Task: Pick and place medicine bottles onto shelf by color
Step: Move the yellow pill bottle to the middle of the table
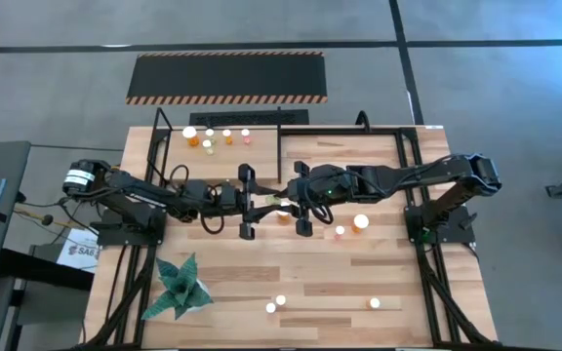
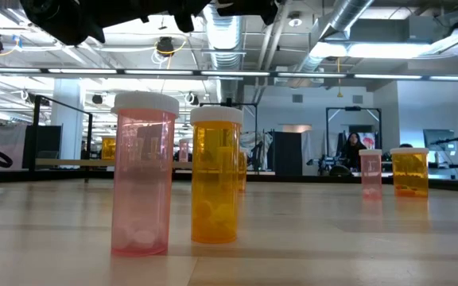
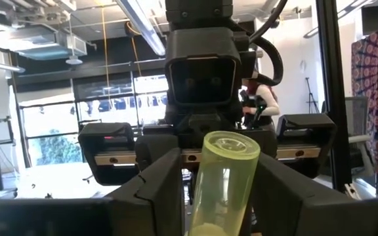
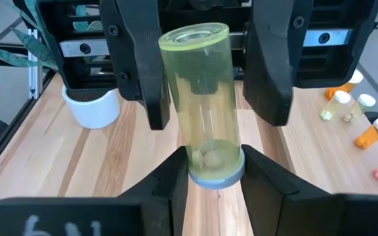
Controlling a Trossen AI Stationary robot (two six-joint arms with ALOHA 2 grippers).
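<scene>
a clear yellow-green cylindrical bottle (image 4: 205, 98) with a pale blue cap is held between both arms above the middle of the butcher-block table (image 1: 261, 283). the right gripper (image 4: 215, 174) is clamped on its cap end. the left gripper (image 3: 218, 190) has its fingers close on either side of the bottle's open-looking base; whether they touch cannot be told. small white-capped orange and pink bottles (image 1: 213, 136) stand grouped inside the black-railed shelf (image 1: 281, 132) at the far edge. others sit scattered near the right arm and along the near edge, some in close pairs. a spiky green plant (image 1: 179, 288) occupies the near left corner. in the low view, ribbed translucent pink (image 2: 141, 179) and amber (image 2: 215, 179) bottles stand just beside each other; both grippers are cut off above.
</scene>
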